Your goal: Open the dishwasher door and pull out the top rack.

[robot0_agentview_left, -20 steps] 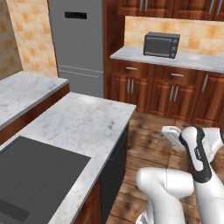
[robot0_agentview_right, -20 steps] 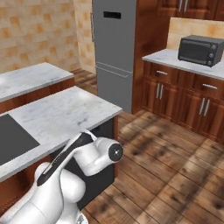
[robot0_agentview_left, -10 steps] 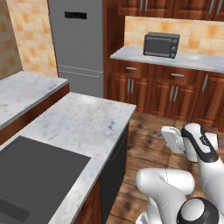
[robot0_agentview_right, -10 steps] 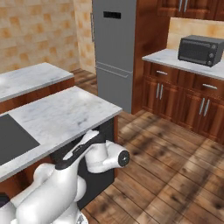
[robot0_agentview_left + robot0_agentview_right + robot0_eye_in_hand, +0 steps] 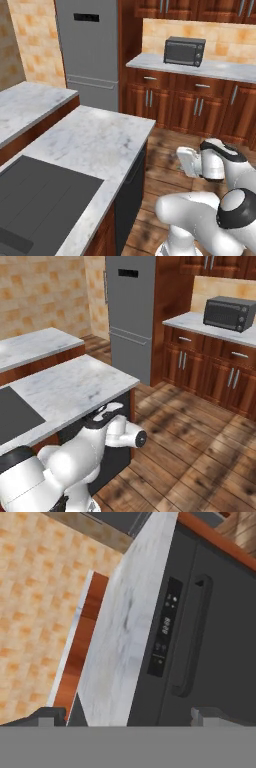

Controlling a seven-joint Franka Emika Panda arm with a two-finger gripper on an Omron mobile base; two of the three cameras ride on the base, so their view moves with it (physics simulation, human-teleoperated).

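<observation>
Both fingertips [image 5: 50, 714] stood spread wide and empty short of the shut door [image 5: 220, 637], whose handle [image 5: 192, 637] lay ahead of them, towards the right one, so advancing squarely looked best.

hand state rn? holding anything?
Hand: open, holding nothing; it faces the dishwasher door with its handle, apart from both.
</observation>
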